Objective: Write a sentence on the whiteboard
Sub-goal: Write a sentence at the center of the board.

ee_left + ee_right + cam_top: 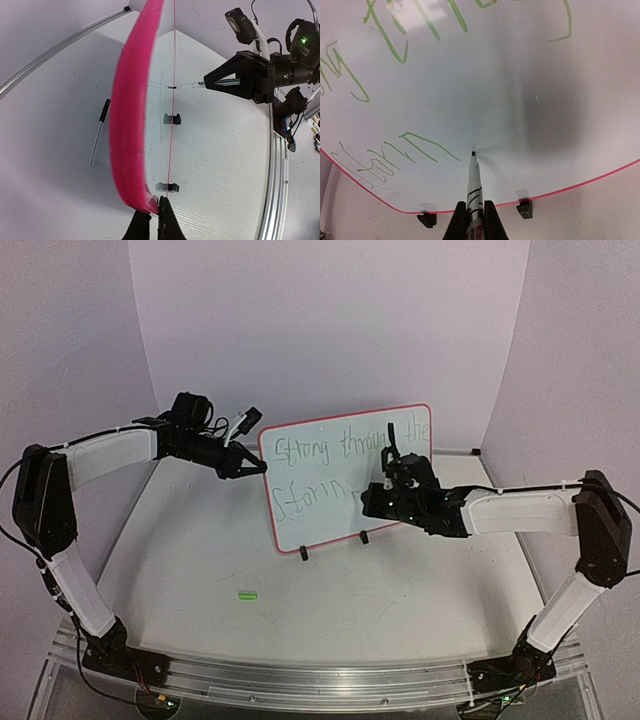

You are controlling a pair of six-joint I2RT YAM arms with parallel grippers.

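Top external view: the tabletop carries the whiteboard, which stands upright near the middle between your two arms. Judge it light, stiff and glossy-slick on the face. A thin board on two small black clip feet will likely skid or tip under pen pressure, so take hold at the pink frame edge, never on the written face. The left fingers are pinched almost together on that frame at the board's left edge. The right fingers are narrow, clamped on the marker, its tip touching the board just past the green word on the lower line. Hard to make out: how much frame the left fingers really have, since the left wrist view sees the board edge-on. From overhead, part of the top line hides behind the right arm, and the right wrist view cuts off most of the lettering. A small green piece lies on the tabletop nearer you, possibly a cap; too small to tell.
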